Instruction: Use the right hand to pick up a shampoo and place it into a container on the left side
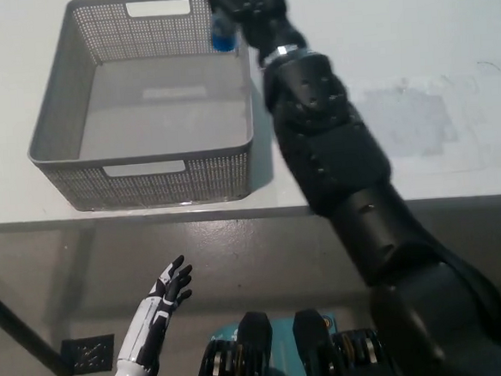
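Mesh walls of the grey basket (65, 123) enclosed a bare floor on the white worktop (413, 47). The black right hand (242, 3), partly cut off by the top edge, gripped the blue-capped shampoo (222, 35) above the basket's far right corner. The white left hand (166, 293) rested with fingers spread below the worktop's front edge.

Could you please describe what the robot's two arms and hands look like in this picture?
The right arm is bulky, made of glossy black rounded segments, with a thin silver ring at the wrist; the right hand is black too. The left hand is slimmer, white with black fingers and black patches, on a white forearm.
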You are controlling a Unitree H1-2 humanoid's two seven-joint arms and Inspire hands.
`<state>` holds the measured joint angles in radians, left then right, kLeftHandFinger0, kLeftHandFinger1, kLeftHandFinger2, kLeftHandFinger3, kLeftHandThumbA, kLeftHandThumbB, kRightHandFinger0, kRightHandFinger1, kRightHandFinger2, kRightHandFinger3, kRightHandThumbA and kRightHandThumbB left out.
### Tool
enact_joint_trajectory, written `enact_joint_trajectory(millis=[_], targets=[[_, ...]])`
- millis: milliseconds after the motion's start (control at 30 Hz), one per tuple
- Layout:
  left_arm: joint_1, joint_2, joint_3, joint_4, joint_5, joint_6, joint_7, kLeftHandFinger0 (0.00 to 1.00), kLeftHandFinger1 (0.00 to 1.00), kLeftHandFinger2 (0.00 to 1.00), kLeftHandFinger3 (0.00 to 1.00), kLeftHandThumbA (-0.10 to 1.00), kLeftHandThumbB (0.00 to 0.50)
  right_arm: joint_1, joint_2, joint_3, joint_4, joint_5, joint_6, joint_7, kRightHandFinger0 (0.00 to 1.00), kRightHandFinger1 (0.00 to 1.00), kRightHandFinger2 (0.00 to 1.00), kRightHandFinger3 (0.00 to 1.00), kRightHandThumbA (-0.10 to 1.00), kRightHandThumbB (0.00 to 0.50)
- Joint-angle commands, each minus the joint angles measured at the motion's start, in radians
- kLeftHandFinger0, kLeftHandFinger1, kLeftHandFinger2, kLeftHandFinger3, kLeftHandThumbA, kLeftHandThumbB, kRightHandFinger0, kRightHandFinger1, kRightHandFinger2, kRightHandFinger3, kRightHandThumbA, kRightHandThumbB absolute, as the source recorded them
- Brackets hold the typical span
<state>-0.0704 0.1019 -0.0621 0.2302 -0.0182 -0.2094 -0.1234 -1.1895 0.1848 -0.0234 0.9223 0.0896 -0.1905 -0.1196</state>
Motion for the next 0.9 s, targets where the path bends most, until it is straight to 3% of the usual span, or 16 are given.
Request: enact_joint_trajectory(millis=[0, 133, 233, 300, 433, 867], targets=[[-0.024, 0.010, -0.010, -0.007, 0.003, -0.033, -0.024, 1.00, 1.00, 1.00, 1.00, 0.94, 0.107, -0.098, 0.036, 0.012, 0.062, -0.028, -0.066, -0.027, 0.00, 0.35, 0.73, 0.67, -0.10, 0.160], [-0.029, 0.010, -0.015, -0.006, 0.010, -0.030, -0.023, 1.00, 1.00, 1.00, 1.00, 0.94, 0.107, -0.123, 0.054, 0.025, 0.167, -0.050, -0.093, -0.051, 0.00, 0.37, 0.73, 0.66, -0.10, 0.139], [-0.032, 0.011, -0.018, -0.006, 0.022, -0.031, -0.018, 1.00, 1.00, 1.00, 1.00, 0.95, 0.117, -0.133, 0.065, 0.044, 0.236, -0.077, -0.078, -0.085, 0.00, 0.38, 0.75, 0.73, -0.10, 0.140], [-0.036, 0.011, -0.018, -0.006, 0.021, -0.032, -0.019, 1.00, 1.00, 1.00, 1.00, 0.94, 0.117, -0.131, 0.073, 0.036, 0.272, -0.060, -0.078, -0.077, 0.00, 0.36, 0.70, 0.77, -0.10, 0.124], [-0.038, 0.016, -0.027, -0.004, 0.049, -0.056, -0.013, 1.00, 1.00, 1.00, 1.00, 0.96, 0.070, -0.121, 0.077, 0.042, 0.326, -0.067, -0.096, -0.083, 0.00, 0.35, 0.67, 0.75, -0.10, 0.129], [-0.062, 0.029, -0.042, -0.005, 0.062, -0.042, -0.021, 1.00, 1.00, 1.00, 1.00, 0.97, 0.073, -0.080, 0.052, 0.034, 0.399, -0.055, -0.121, -0.088, 0.00, 0.38, 0.71, 0.73, -0.10, 0.143]])
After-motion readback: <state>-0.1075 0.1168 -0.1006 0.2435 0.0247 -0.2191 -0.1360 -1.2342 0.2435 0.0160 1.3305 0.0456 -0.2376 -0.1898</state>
